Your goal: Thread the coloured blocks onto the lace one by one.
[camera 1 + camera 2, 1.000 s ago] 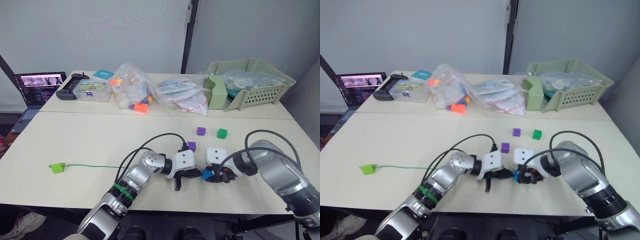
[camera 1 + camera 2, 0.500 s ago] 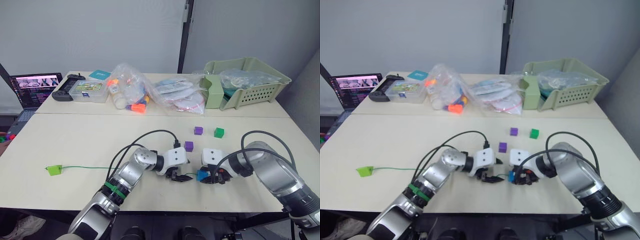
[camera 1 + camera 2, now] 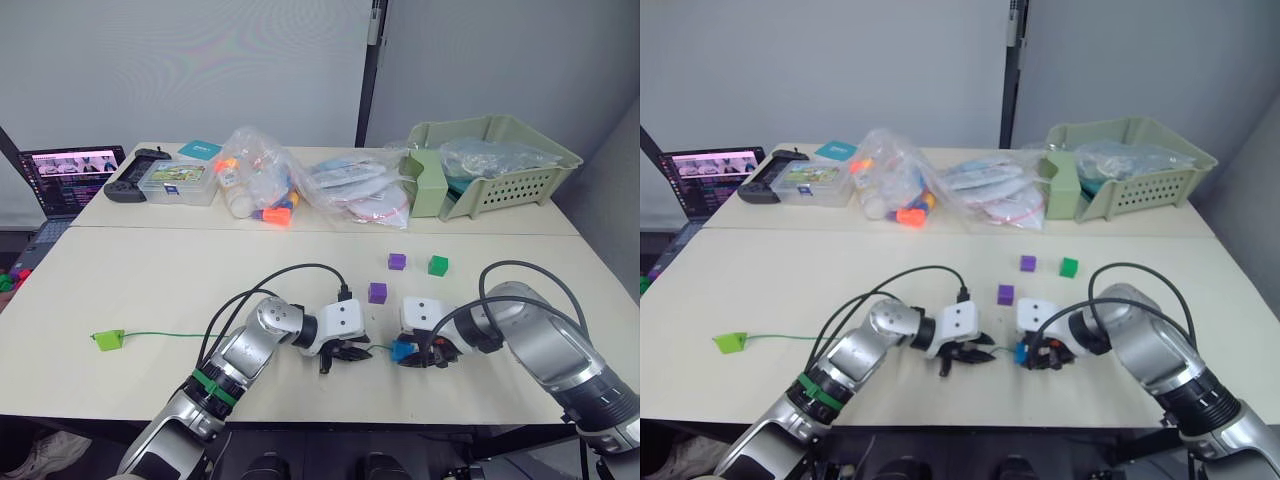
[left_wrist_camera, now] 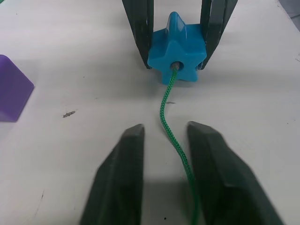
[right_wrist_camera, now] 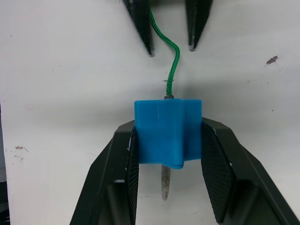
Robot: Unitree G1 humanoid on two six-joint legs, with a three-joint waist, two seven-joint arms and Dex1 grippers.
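- The right gripper point(image 5: 168, 154) is clamped on the blue block point(image 5: 168, 129), holding it low over the white table point(image 3: 180, 280), near the front edge.
- The green lace point(image 4: 169, 119) runs into the hole in the blue block's face, and the grey tip point(image 5: 165, 183) pokes out the other side between the right fingers point(image 5: 218, 173) — so that block is threaded.
- The left gripper point(image 4: 165, 154) sits just beside it with its fingers a little apart; the lace lies loose in the gap, not pinched.
- Compared with half a second ago, the left gripper has backed off a bit from the blue block, so there's more bare lace between the two grippers. A second ago it was right up against the block.
- The right gripper and the blue block look to be in about the same spot as before.
- The far end of the lace still ends at the lime green block point(image 3: 107, 339) way over on the robot's left — no change there.
- One purple block point(image 3: 377, 292) sits just behind the grippers; the other purple block point(image 3: 397, 261) and the dark green block point(image 3: 438, 265) are side by side further back, same places as earlier.
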